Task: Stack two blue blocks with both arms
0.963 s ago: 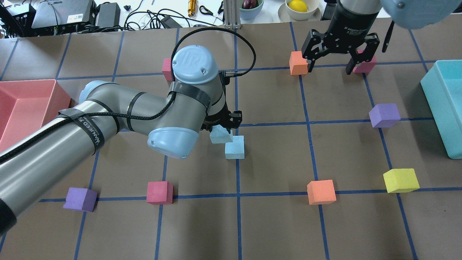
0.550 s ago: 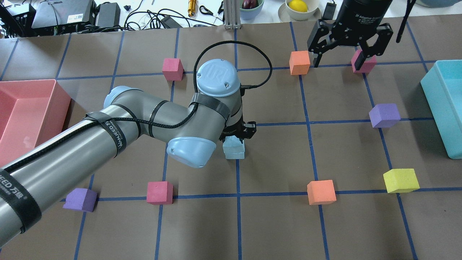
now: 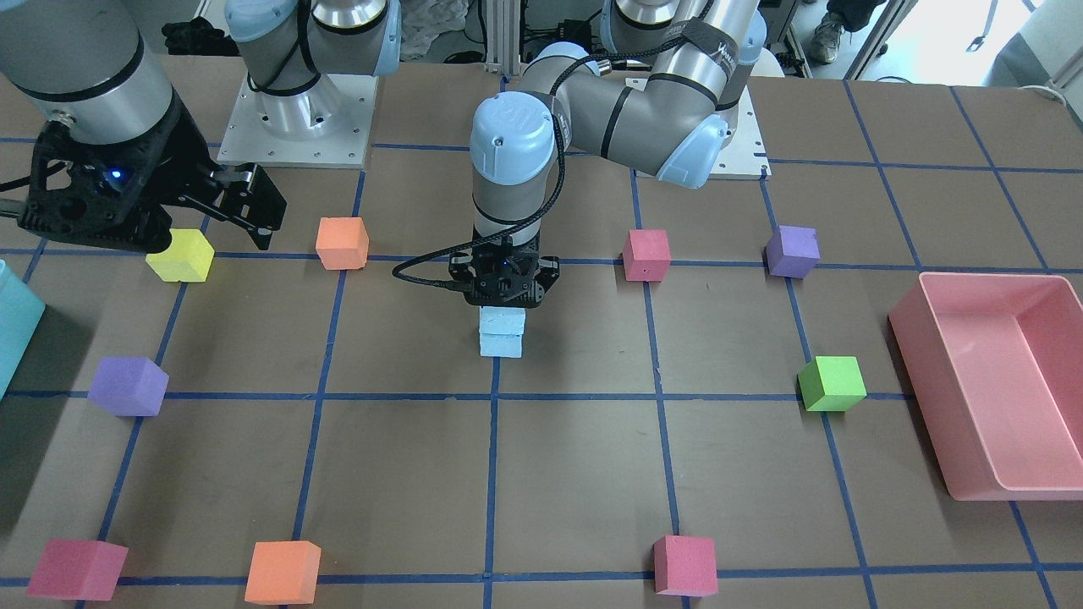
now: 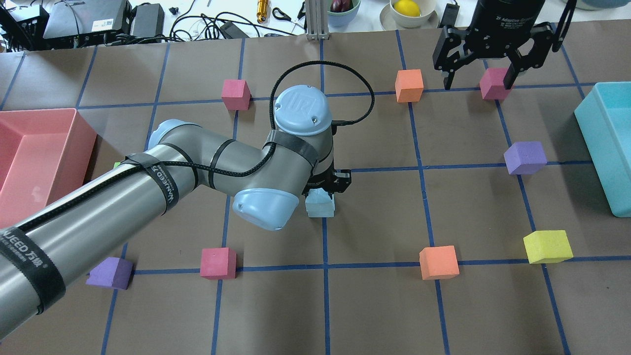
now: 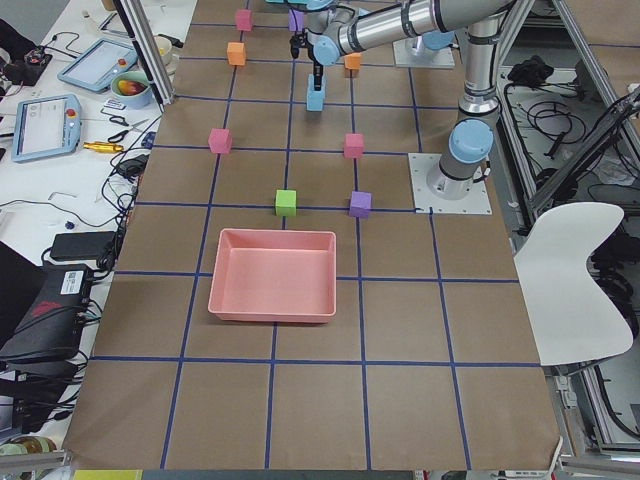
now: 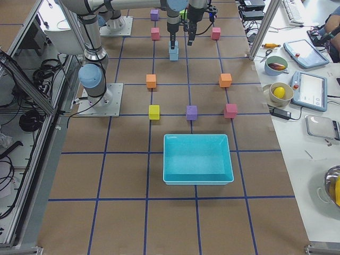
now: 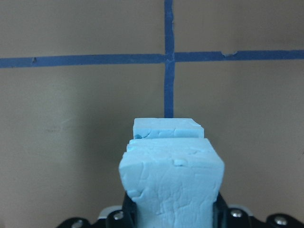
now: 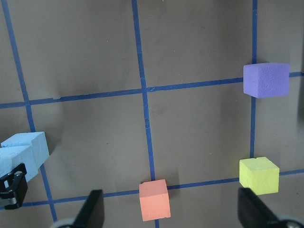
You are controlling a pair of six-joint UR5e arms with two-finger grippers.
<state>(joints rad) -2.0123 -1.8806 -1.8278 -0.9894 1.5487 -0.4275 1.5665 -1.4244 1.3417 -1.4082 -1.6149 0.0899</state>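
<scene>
My left gripper [image 3: 503, 306] is shut on the upper pale blue block [image 3: 503, 321], which sits on the lower blue block [image 3: 501, 345] near the table's middle. In the left wrist view the held block [image 7: 173, 185] fills the space between the jaws, with the lower block [image 7: 167, 127] showing just beyond it, roughly aligned. In the overhead view the left gripper [image 4: 328, 186] covers most of the stack [image 4: 320, 206]. My right gripper [image 4: 480, 74] is open and empty, raised above the table near the yellow cube and an orange cube. Its fingers [image 8: 92, 209] stand wide apart.
Coloured cubes lie scattered on the grid: orange [image 4: 409, 85], purple [image 4: 525, 158], yellow [image 4: 547, 246], orange [image 4: 438, 262], pink [image 4: 218, 263], purple [image 4: 109, 272], green [image 3: 832, 382]. A pink bin [image 4: 84, 129] sits at the left, a teal bin [image 4: 599, 148] at the right.
My left arm carried the blue block rightward from beside the other blue block to directly on top of it. My right gripper drew back to the right and farther away.
</scene>
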